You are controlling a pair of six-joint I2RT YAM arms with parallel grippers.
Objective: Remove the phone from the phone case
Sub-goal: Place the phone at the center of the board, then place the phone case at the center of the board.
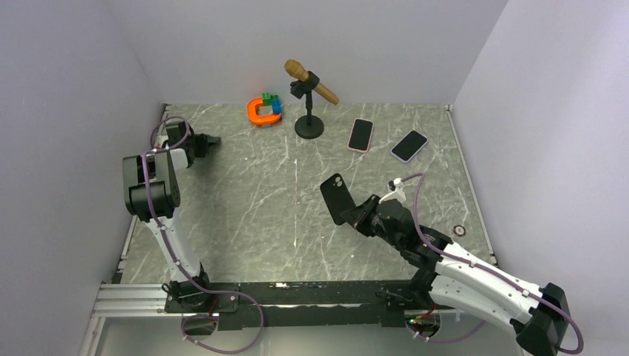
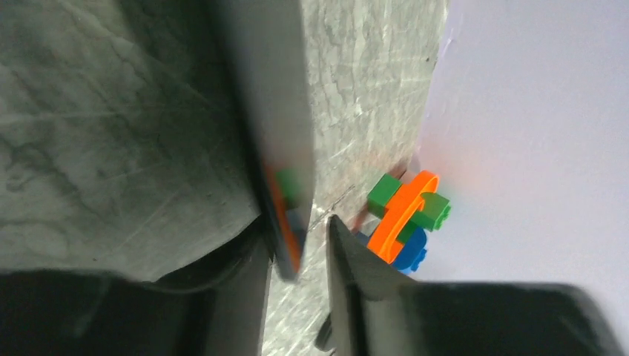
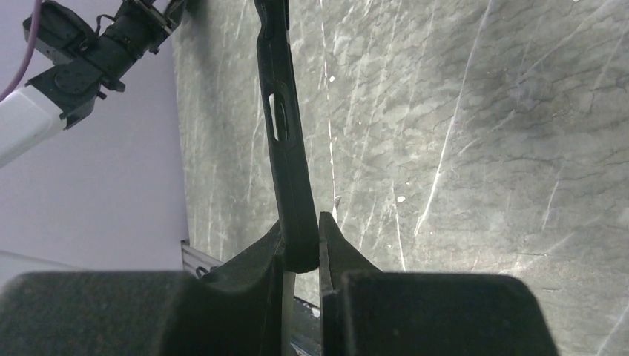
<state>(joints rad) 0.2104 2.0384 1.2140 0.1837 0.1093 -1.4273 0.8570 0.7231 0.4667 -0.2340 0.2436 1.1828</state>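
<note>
My right gripper (image 1: 354, 213) is shut on the lower end of a black phone case (image 1: 336, 197) and holds it upright above the table's middle right. The case's back, with its camera cutout, faces the top camera. In the right wrist view the case (image 3: 284, 141) stands edge-on between my fingers (image 3: 330, 237). I cannot tell whether a phone sits inside it. My left gripper (image 1: 213, 139) is at the far left near the wall. Its jaws are a little apart (image 2: 308, 241), and a blurred grey slab (image 2: 271, 111) lies against one finger.
Two phones lie at the back right, one pink-edged (image 1: 360, 135) and one dark (image 1: 409, 145). A microphone on a stand (image 1: 310, 93) and an orange, green and blue brick toy (image 1: 265, 110) are at the back. A small ring (image 1: 460, 231) lies at the right edge.
</note>
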